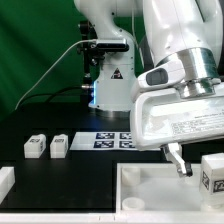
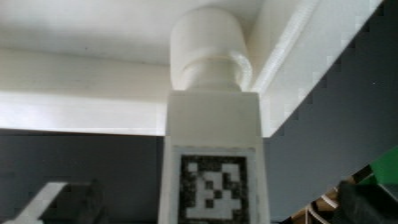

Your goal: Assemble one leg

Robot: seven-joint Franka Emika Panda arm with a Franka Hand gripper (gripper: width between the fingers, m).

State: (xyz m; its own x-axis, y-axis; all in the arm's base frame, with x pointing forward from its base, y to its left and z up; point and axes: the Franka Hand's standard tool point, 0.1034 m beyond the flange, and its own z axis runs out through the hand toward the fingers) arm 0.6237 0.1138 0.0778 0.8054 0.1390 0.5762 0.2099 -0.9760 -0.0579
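Leg stands in the tabletop's corner, fingers spread apart.

The fingers (image 1: pixel 181 163) hang open, holding nothing, above the white tabletop (image 1: pixel 150 190); the leg (image 1: pixel 214 176) stands at their 3 o'clock, upright, tag facing outward, on the tabletop.

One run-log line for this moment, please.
gripper: open, holding nothing | leg: upright at tabletop, beside gripper | spare legs: two, on table, exterior view's left

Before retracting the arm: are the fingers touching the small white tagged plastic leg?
Apart. The wrist view shows dark gaps between the leg and the fingers on either side.
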